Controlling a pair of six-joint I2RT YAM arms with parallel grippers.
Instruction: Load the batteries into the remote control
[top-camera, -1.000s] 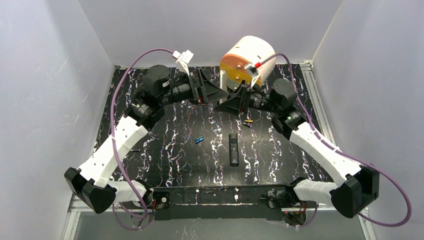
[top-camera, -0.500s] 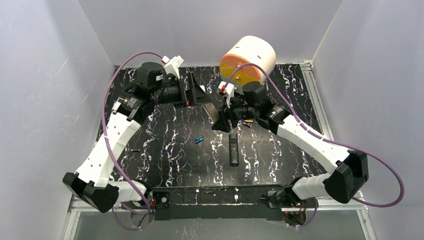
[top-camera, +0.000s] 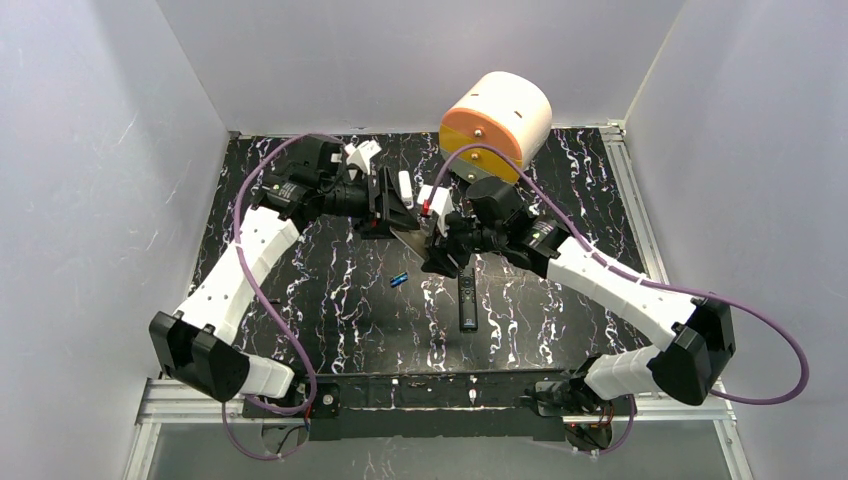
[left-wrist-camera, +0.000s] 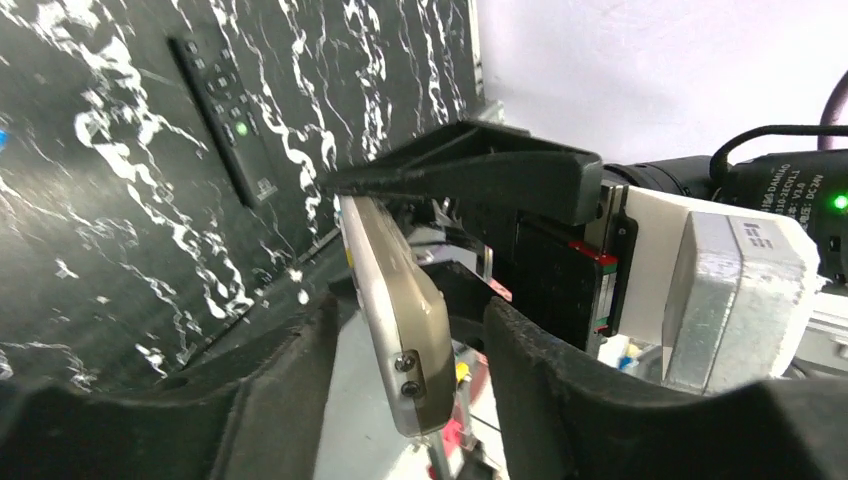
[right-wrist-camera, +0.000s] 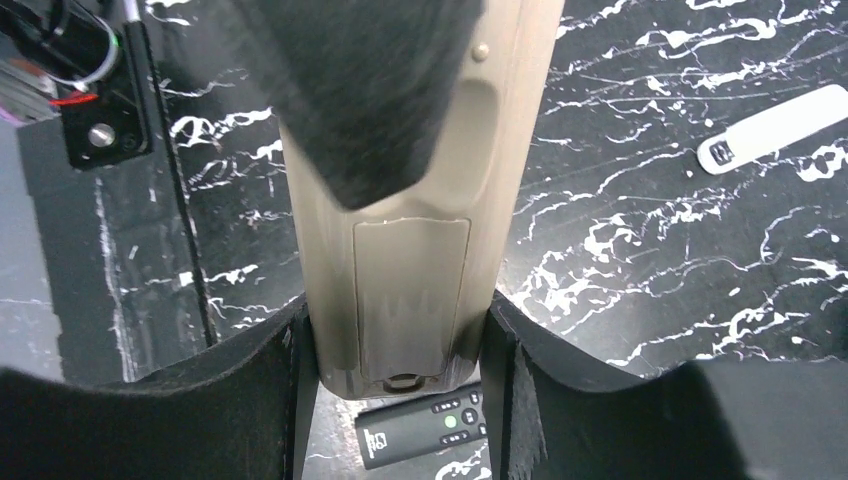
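Observation:
The remote control hangs above the mat with its greyish-tan back and battery cover facing the right wrist camera. My right gripper is shut on its lower end, a finger pressed to each long side. In the left wrist view the remote control shows edge-on. My left gripper straddles its other end, open, with a gap on both sides. From above, the two grippers meet at the remote control. A shiny blue battery lies on the mat just in front. The dark battery is hidden.
A slim black remote lies right of the blue battery, below and to the right of the held remote. A narrow white stick rests on the mat behind the grippers. A large orange-and-cream cylinder stands at the back. Grey walls enclose the marbled black mat.
Both arms have swung in and forward from the back of the mat. The right gripper brought the remote control along, and the left gripper's jaws have narrowed around its free end.

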